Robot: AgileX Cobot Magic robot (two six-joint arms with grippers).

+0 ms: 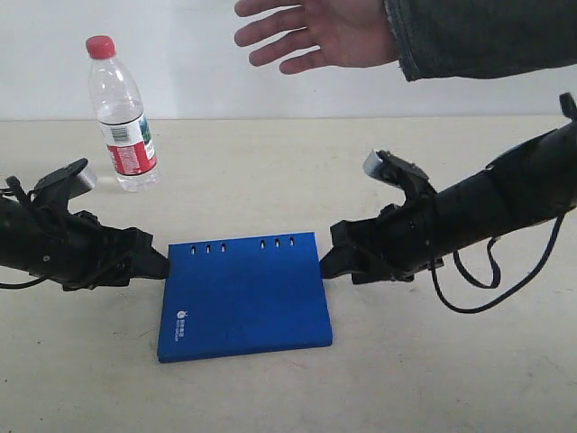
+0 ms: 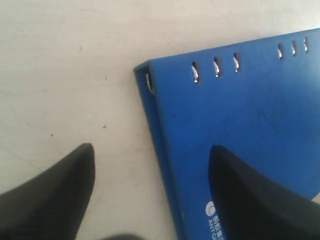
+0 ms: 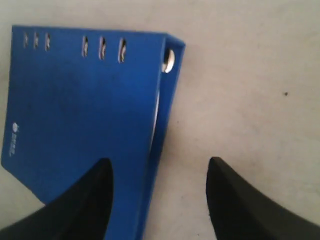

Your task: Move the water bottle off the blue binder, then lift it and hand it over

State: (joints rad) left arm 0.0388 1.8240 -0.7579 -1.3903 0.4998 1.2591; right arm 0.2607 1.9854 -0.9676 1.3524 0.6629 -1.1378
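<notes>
Both left gripper [image 2: 151, 149] and right gripper [image 3: 160, 161], partly open, straddle blue binder [image 1: 243, 298] edges.

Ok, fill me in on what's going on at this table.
The bottle stands upright on the table, already off the binder. The left gripper and right gripper sit open at opposite side edges of the binder, which lies flat, not yet lifted. A person's open hand hovers above the far side.
</notes>
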